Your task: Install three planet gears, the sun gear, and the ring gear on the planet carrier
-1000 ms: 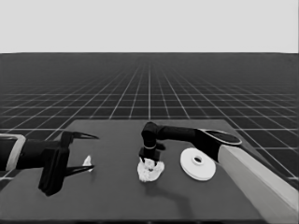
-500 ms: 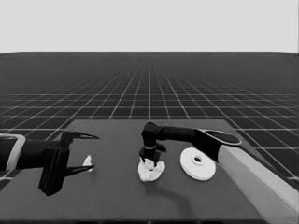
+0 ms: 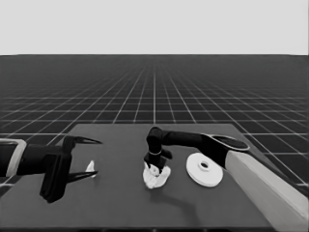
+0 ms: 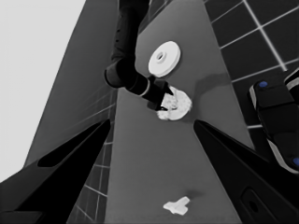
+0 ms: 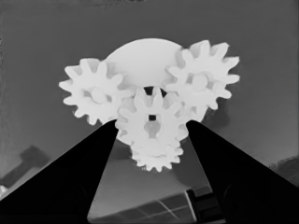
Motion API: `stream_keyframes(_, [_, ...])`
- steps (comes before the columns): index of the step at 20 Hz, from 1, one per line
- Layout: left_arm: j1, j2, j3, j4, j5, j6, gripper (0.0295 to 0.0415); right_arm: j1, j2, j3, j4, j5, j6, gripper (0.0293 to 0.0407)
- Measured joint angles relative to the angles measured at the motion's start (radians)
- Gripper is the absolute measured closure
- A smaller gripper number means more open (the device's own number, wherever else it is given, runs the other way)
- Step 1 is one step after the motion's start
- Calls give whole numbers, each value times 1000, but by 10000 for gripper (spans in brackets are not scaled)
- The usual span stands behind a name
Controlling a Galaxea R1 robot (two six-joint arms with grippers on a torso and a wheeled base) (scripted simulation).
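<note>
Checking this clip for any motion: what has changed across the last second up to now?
Nothing visibly changed. The right gripper stays down over the smaller round part, fingers either side of the middle gear, with more gears seated around it. The larger round part lies beside it as before. The left gripper still waits over the table's left end, above the thin white piece.

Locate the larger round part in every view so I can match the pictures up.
Head view: the larger round part lies on the table right of the gear cluster, beside the reaching right arm.
Left wrist view: the larger round part lies past the cluster, where the right hand works.
Right wrist view: not in it.
Shared landmark: the gear cluster, in all three views.
</note>
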Motion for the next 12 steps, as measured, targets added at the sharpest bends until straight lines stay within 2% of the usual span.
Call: stream_keyframes(12, [0, 0, 0, 0, 0, 0, 326, 0, 0, 0, 0, 0, 126, 391])
